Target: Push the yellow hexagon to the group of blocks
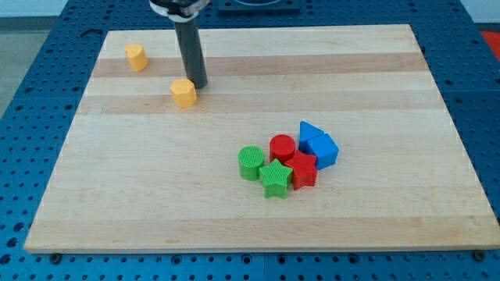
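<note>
my tip (197,84) sits just up-right of the yellow hexagon (183,92) – no jaws here, only a rod – likely placed behind it to shove toward the group of blocks (287,160), still well apart.

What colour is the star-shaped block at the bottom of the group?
Green: the green star, clearest in the camera view, beside the red star.

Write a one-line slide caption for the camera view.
My tip sits beside a yellow hexagon, up-left of the clustered green, red and blue blocks; another yellow block lies apart.
</note>
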### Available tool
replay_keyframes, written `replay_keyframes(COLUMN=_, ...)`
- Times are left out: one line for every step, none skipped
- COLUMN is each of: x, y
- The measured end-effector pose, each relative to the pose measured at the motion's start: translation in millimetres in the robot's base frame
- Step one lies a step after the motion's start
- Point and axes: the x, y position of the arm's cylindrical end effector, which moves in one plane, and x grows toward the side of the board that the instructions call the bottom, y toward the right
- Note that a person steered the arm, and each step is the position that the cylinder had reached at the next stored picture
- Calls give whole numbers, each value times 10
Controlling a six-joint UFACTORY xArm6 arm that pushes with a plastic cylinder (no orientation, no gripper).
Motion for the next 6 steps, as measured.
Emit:
replay_keyframes(x=-99, y=35)
replay_keyframes(x=-349, y=-91)
replay_keyframes(x=-410, y=-284)
replay_keyframes(x=-109, y=-452)
replay_keyframes(x=153, y=-285)
replay_keyframes(x=323, y=98)
